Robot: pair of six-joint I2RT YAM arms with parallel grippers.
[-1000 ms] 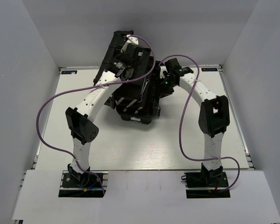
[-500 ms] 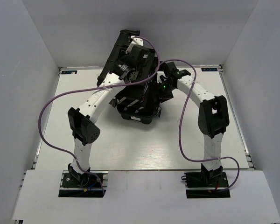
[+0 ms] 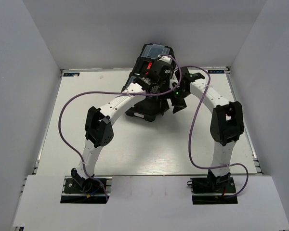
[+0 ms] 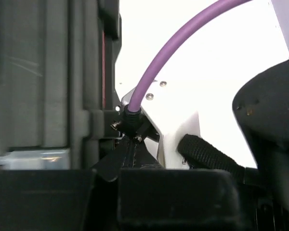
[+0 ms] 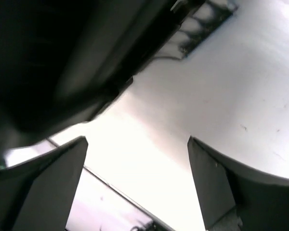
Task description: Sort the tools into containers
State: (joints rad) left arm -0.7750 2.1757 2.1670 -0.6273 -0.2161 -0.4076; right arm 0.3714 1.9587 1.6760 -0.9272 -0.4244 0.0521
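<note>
The black toolbox (image 3: 145, 109) stands at the back middle of the table. Its lid (image 3: 153, 60), with clear bins and a red mark, is tilted up over the base. My left gripper (image 3: 153, 85) sits shut against the lid's right side. In the left wrist view the lid (image 4: 48, 77) fills the left, and the left gripper (image 4: 106, 179) is a dark mass at the bottom; I cannot see anything held. My right gripper (image 3: 179, 100) hangs open just right of the box. Its fingers (image 5: 48, 187) stand wide apart with nothing between them. The tools are hidden.
A purple cable (image 4: 168, 53) arcs across the left wrist view, in front of the right arm's white link (image 4: 183, 125). White walls close in the table (image 3: 135, 149) at the back and both sides. The box's side (image 5: 53, 53) looms over the right wrist view.
The lid has swung from leaning back-left to tilting over the base on the right. My left arm followed it and its gripper shut. My right gripper opened wide and shifted slightly toward the front.
</note>
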